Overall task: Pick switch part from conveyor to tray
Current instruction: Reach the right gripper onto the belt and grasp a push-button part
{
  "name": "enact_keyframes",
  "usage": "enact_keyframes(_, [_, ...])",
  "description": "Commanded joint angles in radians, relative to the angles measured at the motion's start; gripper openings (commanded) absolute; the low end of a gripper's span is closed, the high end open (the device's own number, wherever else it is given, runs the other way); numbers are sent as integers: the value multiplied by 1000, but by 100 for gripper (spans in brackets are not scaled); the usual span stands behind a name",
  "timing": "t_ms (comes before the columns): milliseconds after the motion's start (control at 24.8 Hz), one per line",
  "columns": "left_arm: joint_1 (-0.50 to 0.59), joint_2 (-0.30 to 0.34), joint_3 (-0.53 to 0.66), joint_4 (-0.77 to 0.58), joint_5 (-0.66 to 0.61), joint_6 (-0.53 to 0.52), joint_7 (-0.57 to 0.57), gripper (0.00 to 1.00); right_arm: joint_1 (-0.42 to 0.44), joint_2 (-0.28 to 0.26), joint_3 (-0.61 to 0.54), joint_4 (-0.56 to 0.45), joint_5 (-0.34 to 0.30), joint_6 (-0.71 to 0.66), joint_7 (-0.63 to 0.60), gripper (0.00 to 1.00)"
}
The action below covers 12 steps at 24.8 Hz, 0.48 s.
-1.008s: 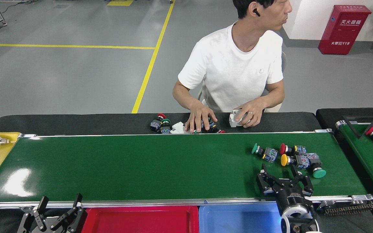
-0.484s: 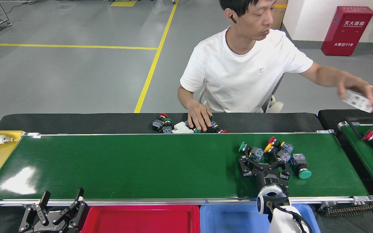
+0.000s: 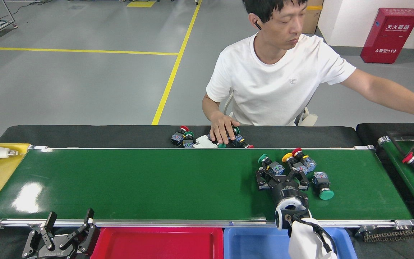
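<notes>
Conveyor (image 3: 156, 183): right hand (image 3: 282, 173) spread wide, green-capped switch part (image 3: 271, 166) btwn its fingers; ungripped.

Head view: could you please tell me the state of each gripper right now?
Left gripper: open, holding nothing.
Right gripper: open over the green-capped switch part.

Glossy dark-green conveyor (image 3: 156, 183), bright red tray (image 3: 156, 244), blue bin (image 3: 253, 244).

Tray (image 3: 156, 244) cut off below
</notes>
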Motion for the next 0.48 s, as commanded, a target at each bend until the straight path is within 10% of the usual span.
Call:
enact_keyframes(0, [0,-1,3,-13,1,2,-2,100,-19,-10,1,-11,-5,-65,8,40])
enact_keyframes(121, [-2,-2,12,-13,1,2,3,100,-16,-10,-3,-11,-26,-108,62,13])
enact_keyframes(444, [6,-16,76,-13,4,-146,11,100,-13,-9,-1,-62,-55,-142,74,6])
